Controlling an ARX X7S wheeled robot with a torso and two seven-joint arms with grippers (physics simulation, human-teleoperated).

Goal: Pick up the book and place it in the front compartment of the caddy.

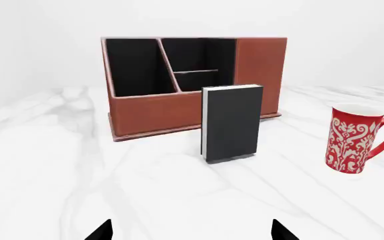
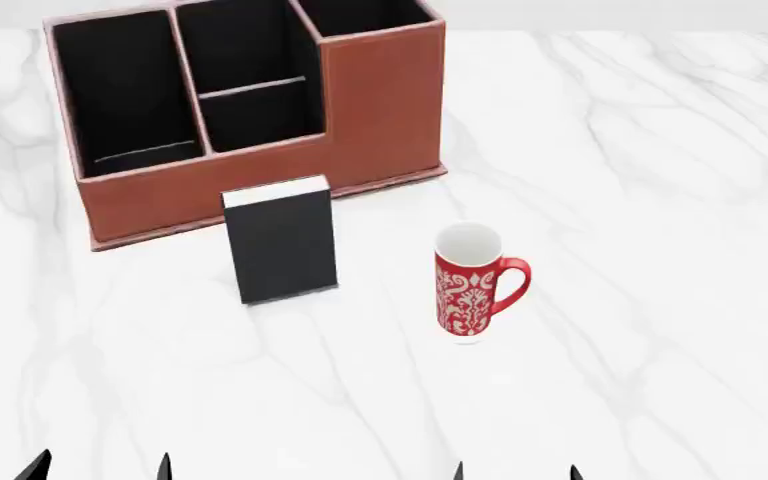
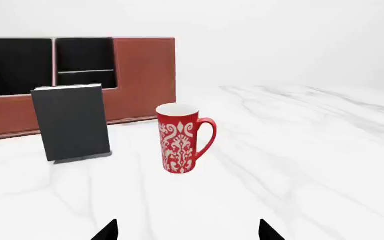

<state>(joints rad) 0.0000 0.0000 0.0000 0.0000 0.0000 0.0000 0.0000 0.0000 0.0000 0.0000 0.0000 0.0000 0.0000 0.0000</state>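
Note:
The black book (image 2: 281,243) stands upright on the white marble table just in front of the caddy (image 2: 384,110); it also shows in the left wrist view (image 1: 232,122) and the right wrist view (image 3: 72,121). The reddish-brown caddy (image 1: 259,75) has three black-lined columns. Its front compartment (image 2: 261,118) lies in the middle column, near side of the low divider. My left gripper (image 2: 97,470) is open and empty near the table's front edge, well short of the book. My right gripper (image 2: 515,473) is open and empty too. Only fingertips (image 1: 102,231) show.
A red-and-white patterned mug (image 2: 471,283) stands to the right of the book, handle to the right; it also shows in the left wrist view (image 1: 355,138) and the right wrist view (image 3: 180,138). The marble table (image 2: 651,200) stretches right and towards me.

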